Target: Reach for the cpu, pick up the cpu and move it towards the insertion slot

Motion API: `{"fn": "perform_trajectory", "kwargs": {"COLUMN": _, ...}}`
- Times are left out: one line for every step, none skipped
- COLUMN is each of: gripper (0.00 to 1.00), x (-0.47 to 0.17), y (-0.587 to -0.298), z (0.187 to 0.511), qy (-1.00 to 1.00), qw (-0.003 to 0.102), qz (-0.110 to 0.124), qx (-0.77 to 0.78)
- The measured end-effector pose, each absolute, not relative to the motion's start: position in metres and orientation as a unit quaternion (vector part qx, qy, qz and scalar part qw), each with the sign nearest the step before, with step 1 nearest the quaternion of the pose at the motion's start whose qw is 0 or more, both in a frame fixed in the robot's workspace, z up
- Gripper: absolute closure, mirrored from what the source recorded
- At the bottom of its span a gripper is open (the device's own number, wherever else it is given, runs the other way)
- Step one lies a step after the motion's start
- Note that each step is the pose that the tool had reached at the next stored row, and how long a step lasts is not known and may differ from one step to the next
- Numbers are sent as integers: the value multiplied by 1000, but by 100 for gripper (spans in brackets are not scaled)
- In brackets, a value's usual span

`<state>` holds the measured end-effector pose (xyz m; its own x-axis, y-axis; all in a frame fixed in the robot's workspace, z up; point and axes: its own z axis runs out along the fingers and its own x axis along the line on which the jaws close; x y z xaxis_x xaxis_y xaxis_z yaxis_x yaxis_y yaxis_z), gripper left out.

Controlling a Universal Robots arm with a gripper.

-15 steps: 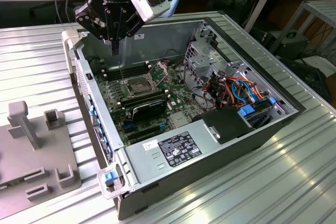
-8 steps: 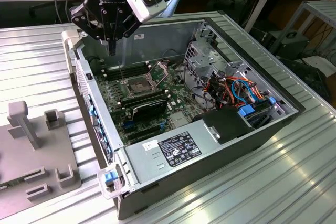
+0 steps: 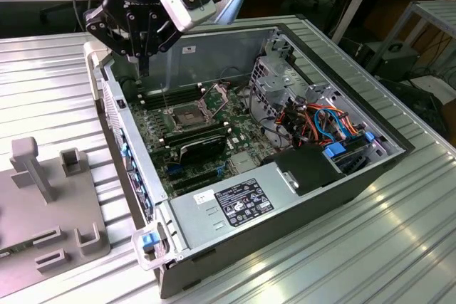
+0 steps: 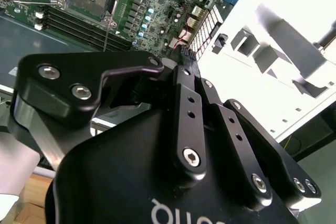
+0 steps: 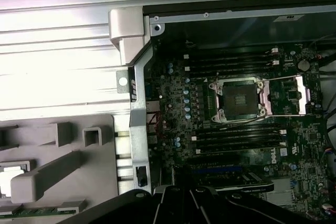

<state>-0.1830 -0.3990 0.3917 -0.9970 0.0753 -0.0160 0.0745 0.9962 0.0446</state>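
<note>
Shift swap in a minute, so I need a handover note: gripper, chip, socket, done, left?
The gripper hangs above the corner of the case at the exterior view's upper left.
The socket sits on the board, centre bare, its retention plate swung open.
Done: nothing that shows; no chip in the socket.
Left: fetching the chip and carrying it to the socket.

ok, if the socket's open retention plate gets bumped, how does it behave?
The retention plate looks like thin sheet metal: probably stiff, light. It sits open beside the insertion slot, apparently hinged, so a nudge would likely pivot, not slide it.
</note>
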Motion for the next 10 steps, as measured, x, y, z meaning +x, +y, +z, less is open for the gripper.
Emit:
{"fn": "perform_trajectory", "kwargs": {"gripper": 89, "x": -184, "y": -399, "z": 392, "qy": 999, "qw": 9, "qz": 22, "qx": 37}}
{"fn": "perform_trajectory", "kwargs": {"gripper": 89, "x": -184, "y": -399, "z": 392, "qy": 999, "qw": 9, "qz": 22, "qx": 37}}
{"fn": "perform_trajectory", "kwargs": {"gripper": 89, "x": -185, "y": -399, "z": 392, "qy": 999, "qw": 9, "qz": 22, "qx": 37}}
{"fn": "perform_trajectory", "kwargs": {"gripper": 89, "x": -185, "y": -399, "z": 392, "qy": 999, "qw": 9, "qz": 22, "qx": 37}}
{"fn": "perform_trajectory", "kwargs": {"gripper": 89, "x": -186, "y": -399, "z": 392, "qy": 999, "qw": 9, "qz": 22, "qx": 37}}
{"fn": "perform_trajectory", "kwargs": {"gripper": 89, "x": -187, "y": -399, "z": 392, "qy": 999, "qw": 9, "qz": 22, "qx": 37}}
{"fn": "perform_trajectory", "kwargs": {"gripper": 89, "x": -188, "y": -399, "z": 392, "qy": 999, "qw": 9, "qz": 22, "qx": 37}}
{"fn": "perform_trajectory", "kwargs": {"gripper": 89, "x": -189, "y": -399, "z": 392, "qy": 999, "qw": 9, "qz": 22, "qx": 37}}
{"fn": "perform_trajectory", "kwargs": {"gripper": 89, "x": -190, "y": -399, "z": 392, "qy": 999, "qw": 9, "qz": 22, "qx": 37}}
{"fn": "perform_trajectory", "kwargs": {"gripper": 89, "x": -190, "y": -399, "z": 392, "qy": 999, "qw": 9, "qz": 22, "qx": 37}}
